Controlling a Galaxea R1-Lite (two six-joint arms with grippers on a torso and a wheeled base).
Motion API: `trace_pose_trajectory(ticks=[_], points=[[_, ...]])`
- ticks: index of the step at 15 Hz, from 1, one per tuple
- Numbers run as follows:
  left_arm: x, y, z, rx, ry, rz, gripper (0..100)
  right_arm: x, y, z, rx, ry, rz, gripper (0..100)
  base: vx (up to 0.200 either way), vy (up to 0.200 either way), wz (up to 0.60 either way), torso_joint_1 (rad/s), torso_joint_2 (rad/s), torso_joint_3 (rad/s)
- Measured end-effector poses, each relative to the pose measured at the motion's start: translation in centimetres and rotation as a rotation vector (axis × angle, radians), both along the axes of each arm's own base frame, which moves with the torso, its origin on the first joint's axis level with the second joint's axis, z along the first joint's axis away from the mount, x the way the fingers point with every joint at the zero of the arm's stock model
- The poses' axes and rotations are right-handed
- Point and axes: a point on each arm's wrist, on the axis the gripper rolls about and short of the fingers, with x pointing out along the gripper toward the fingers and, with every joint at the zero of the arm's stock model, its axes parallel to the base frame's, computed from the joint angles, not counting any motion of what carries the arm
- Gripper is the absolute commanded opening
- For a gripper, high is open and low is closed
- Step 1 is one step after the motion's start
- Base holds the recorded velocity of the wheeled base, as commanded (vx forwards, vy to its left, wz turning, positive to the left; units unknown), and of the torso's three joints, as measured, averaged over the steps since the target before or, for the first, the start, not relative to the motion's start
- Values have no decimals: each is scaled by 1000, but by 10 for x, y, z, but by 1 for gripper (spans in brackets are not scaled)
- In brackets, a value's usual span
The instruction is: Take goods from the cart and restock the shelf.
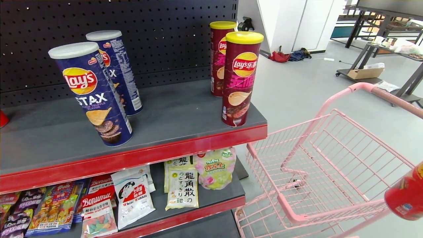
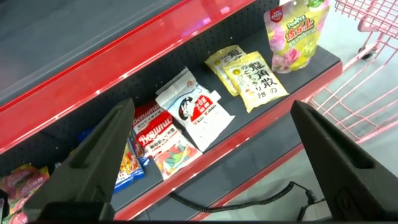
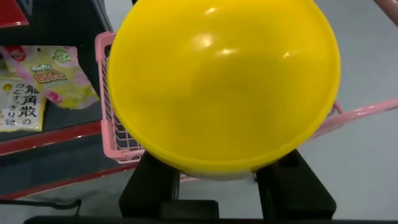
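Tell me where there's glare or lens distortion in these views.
Head view: wide-angle bend, the front blue can seems to lean left though it stands on the flat upper shelf; soft sheen along the red shelf edge. Left wrist view: pinkish glare on that same edge. Right wrist view: bright highlights on the yellow lid of the held red can.

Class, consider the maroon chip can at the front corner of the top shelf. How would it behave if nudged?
The maroon can is tall and narrow, so a nudge near its yellow lid would probably tip it. It stands close to the shelf edge, so it might fall off. Being round, it would likely roll once down.
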Motion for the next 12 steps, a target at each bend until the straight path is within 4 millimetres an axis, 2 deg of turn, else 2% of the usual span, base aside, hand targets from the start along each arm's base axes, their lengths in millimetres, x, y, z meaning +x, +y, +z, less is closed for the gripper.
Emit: trace_pose_trajectory(ticks=[3,12], points=[[-1,0,-1,0,1,-2,100,-7,0,-2,-3,-17,-18,0,0,0,0,32,-89,-54],[-1,0,-2,0,-3,-2,100,-8,0,-2,-11,-24,-14,0,0,0,0,190,-496,-306]])
